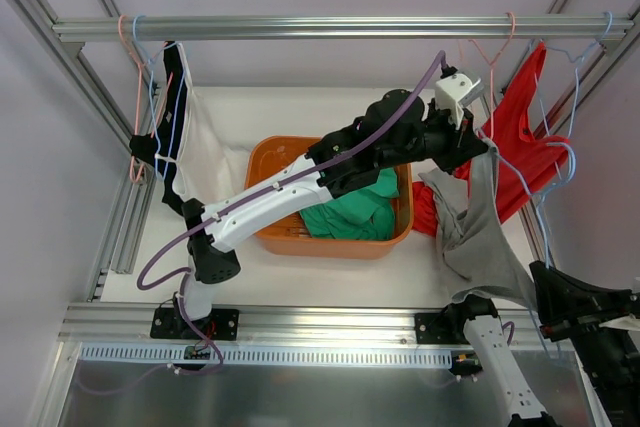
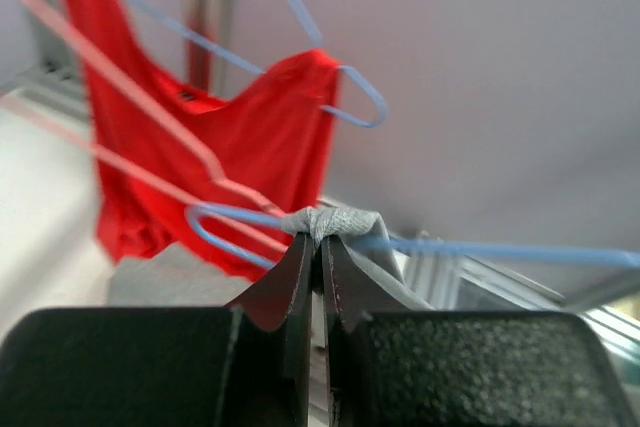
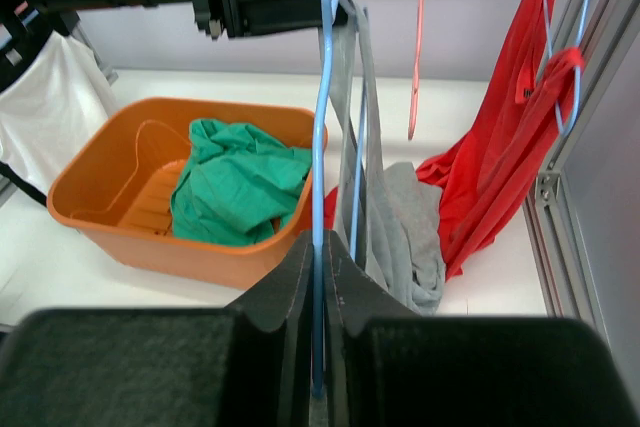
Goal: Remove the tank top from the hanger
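Observation:
A grey tank top (image 1: 478, 215) hangs on a blue wire hanger (image 3: 321, 127) at the right of the table. My left gripper (image 2: 322, 245) is shut on the grey strap (image 2: 335, 221) where it wraps the hanger's end; it shows in the top view (image 1: 480, 152) too. My right gripper (image 3: 322, 252) is shut on the blue hanger's wire, below the garment (image 3: 395, 217). In the top view the right gripper (image 1: 545, 282) sits at the lower right, by the grey cloth's bottom edge.
An orange basket (image 1: 275, 232) with a green garment (image 1: 352, 212) stands mid-table. A red top (image 1: 525, 122) hangs on another blue hanger at the right by the frame post. A white and dark garment (image 1: 185, 142) hangs at the left. A rail (image 1: 330, 27) spans the top.

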{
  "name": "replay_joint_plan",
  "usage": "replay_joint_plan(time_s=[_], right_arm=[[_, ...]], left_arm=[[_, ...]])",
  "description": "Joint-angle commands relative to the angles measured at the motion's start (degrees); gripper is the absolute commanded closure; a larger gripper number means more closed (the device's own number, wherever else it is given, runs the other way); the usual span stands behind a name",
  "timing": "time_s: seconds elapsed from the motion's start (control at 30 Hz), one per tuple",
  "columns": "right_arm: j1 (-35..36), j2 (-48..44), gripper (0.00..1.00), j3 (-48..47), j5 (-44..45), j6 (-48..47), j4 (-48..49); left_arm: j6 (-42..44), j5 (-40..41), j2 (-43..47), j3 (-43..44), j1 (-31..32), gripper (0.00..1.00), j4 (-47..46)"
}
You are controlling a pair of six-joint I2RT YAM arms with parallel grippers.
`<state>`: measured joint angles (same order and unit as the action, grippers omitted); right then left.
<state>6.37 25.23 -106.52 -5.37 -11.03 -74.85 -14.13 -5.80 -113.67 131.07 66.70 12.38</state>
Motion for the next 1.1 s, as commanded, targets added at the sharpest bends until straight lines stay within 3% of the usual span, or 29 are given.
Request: replay_joint_plan(time_s=[0.0, 0.17, 0.3, 0.5, 0.63, 0.8, 0.93, 1.07], right_arm=[[0.4, -4.2, 1.00, 2.4, -2.3, -1.1, 2.9], [0.4, -9.0, 1.00, 3.3, -4.7, -1.8, 3.4], [0.9, -10.8, 1.00, 3.2, -6.8, -2.0, 3.6], [1.0, -16.4, 1.00, 9.3, 1.4, -0.9, 13.3], [1.1, -21.1, 1.00, 20.3, 9.0, 0.8, 26.5], [1.2, -20.4, 0.99, 22.5, 8.4, 1.7, 33.1], [1.3, -17.6, 1.00, 23.4, 7.9, 2.3, 37.3], [1.3, -13.8, 1.00, 27.6, 8.5, -1.6, 44.0]], left_arm=[[-1.4, 14.1, 5.3, -1.6, -1.2, 1.00, -2.6], [-3.4, 14.8, 4.4, -1.7, -2.3, 1.00, -2.7], [-4.6, 10.9, 2.5, 0.2, -2.5, 1.00, -2.7], [-7.2, 2.7, 2.6, -1.4, -2.5, 1.00, -2.9], [-9.4, -10.8, 7.0, -11.0, -2.0, 1.00, -6.0], [-11.4, -12.2, 13.1, -26.3, -1.1, 1.00, -14.7], [-11.3, -14.2, 13.2, -29.5, -1.1, 1.00, -14.8], [-9.3, -23.2, 11.4, -31.0, -0.3, 1.00, -15.5]])
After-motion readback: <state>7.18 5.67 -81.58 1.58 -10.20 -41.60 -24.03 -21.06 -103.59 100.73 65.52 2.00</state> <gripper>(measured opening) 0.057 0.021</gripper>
